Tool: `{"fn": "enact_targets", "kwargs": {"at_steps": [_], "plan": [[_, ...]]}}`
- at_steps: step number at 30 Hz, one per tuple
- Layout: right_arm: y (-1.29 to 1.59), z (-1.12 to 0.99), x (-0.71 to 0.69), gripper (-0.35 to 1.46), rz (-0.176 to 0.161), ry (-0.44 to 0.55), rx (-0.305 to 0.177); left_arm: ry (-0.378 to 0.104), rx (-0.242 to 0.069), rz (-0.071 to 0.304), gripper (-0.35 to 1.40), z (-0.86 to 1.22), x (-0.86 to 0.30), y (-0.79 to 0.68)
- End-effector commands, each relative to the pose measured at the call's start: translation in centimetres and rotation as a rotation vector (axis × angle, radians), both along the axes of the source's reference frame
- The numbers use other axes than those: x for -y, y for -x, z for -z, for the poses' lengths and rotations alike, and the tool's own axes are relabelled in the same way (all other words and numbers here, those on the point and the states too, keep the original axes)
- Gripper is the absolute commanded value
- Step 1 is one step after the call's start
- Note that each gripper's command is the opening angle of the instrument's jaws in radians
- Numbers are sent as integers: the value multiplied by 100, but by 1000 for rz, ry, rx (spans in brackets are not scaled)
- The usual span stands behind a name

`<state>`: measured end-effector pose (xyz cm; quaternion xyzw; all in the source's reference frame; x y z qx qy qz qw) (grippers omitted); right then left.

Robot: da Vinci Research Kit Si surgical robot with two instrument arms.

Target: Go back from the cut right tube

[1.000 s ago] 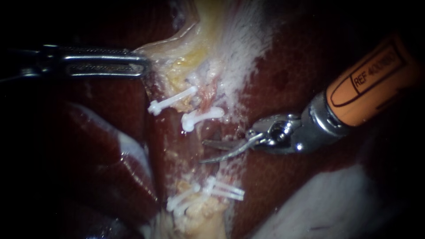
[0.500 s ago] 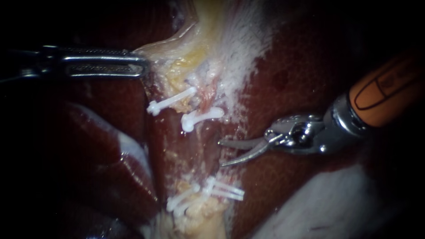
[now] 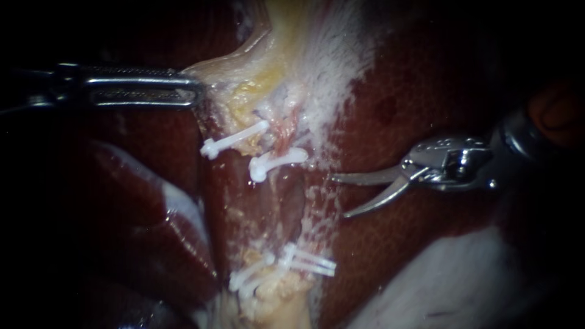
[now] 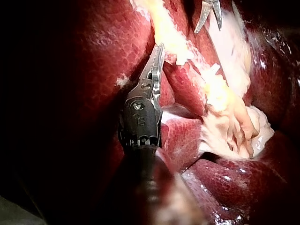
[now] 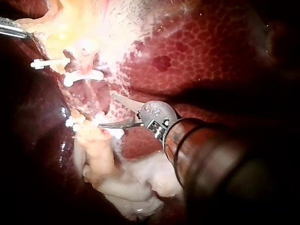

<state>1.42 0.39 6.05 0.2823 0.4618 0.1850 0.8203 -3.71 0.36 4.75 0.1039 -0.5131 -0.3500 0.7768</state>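
The right instrument ends in two thin curved blades. This end effector stands open, with a clear wedge of gap between the blades and nothing held in it. The blade tips point toward the clipped strip of tissue and lie just beside its pale, frayed edge, apart from the right tube.

That tube is parted. Its upper stump bears one white upper clip and its lower stump a bunch of lower clips, with a dark red gap between the two. In the right wrist view the nearer blade runs close to the lower clips; whether it touches them I cannot tell. Just beside the right tube, a slanted clip crosses the neighbouring strand.

Further out, the left instrument comes in level from the view's left. Its end effector is closed on the edge of a flap of yellowish tissue — the flap's corner stretches toward the jaws. The left wrist view shows the same grip. Dark red liver lies around it all.
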Motion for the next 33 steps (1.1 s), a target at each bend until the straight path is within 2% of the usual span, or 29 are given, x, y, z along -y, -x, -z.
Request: {"fn": "enact_targets", "kwargs": {"at_steps": [1,5,13,22,24,33], "plan": [[2,0,0,143,3,15,-2,0,-1,0,-35,0,0,0],[12,3,-7,143,18,63,-13,0,0,0,-35,-1,0,-1],[20,15,-25,143,22,120,-17,3,-2,1,-35,-5,2,0],[21,15,-23,143,18,122,-15,2,-10,-12,-35,-18,8,5],[21,15,-23,143,18,122,-15,7,-12,-24,-35,-24,11,8],[20,15,-20,143,18,123,-15,-40,-9,-56,-35,-51,37,37]]}}
